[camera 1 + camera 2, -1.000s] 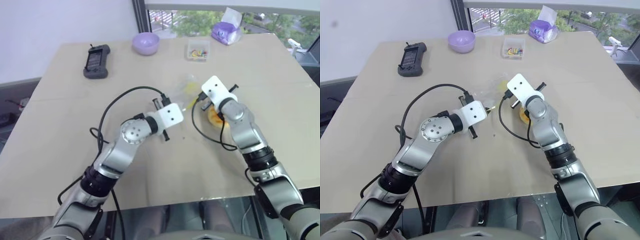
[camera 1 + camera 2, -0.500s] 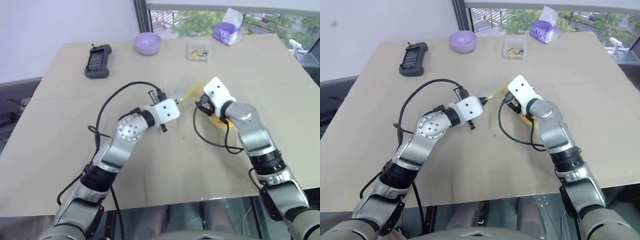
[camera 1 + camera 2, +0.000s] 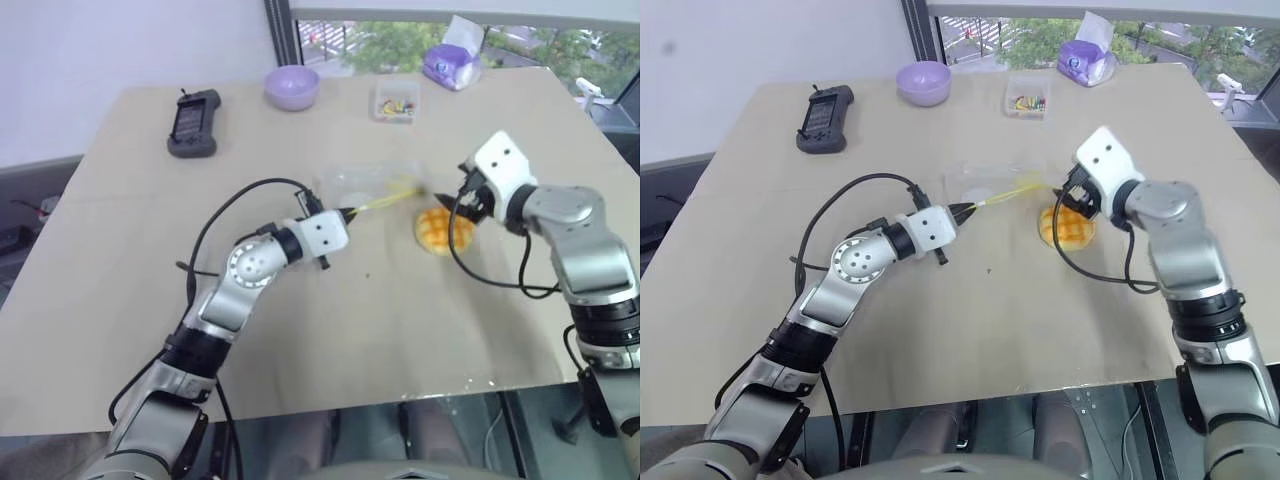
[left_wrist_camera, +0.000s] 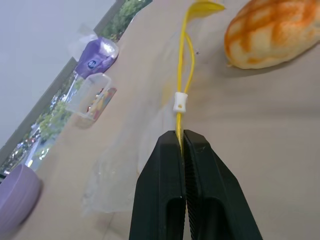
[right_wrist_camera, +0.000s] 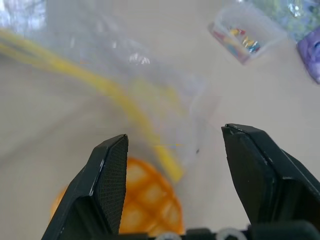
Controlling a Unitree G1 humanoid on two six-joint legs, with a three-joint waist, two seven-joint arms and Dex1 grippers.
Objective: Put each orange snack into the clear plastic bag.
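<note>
1. Right beside the round golden-orange bun with the criss-cross top (image 3: 444, 229) is where everything's happening for you. It sits bare on the tan table (image 3: 300, 340), not bagged yet. The flat crinkly clear plastic bag with the yellow drawstring lies just beside the bun, on its window side and a bit toward the robot's left.

2. Your left gripper (image 4: 181, 142) is pinched fully closed on the end of that yellow drawstring; the drawstring runs from its tips toward the bun. Your right gripper (image 5: 172, 150) hangs just above the bun with its fingers spread wide and nothing in them.

3. Handling guess: the bun looks soft and light, so it'll probably dent if you clamp hard. I'd take it across its sides, low on the dome, with a gentle squeeze. The bag is thin, floppy and likely slippery, and the drawstring is the only bit worth holding.

4. View stuff: the left wrist view shows a small white bead on the drawstring just past the fingertips, which the head views don't resolve. The right wrist view puts the bun under the open fingers with bag film beyond it. The head views add a purple bowl (image 3: 291, 85), a black handset (image 3: 193, 122) and a small clear box of colourful bits (image 3: 396, 101), all well away from the bun.
</note>
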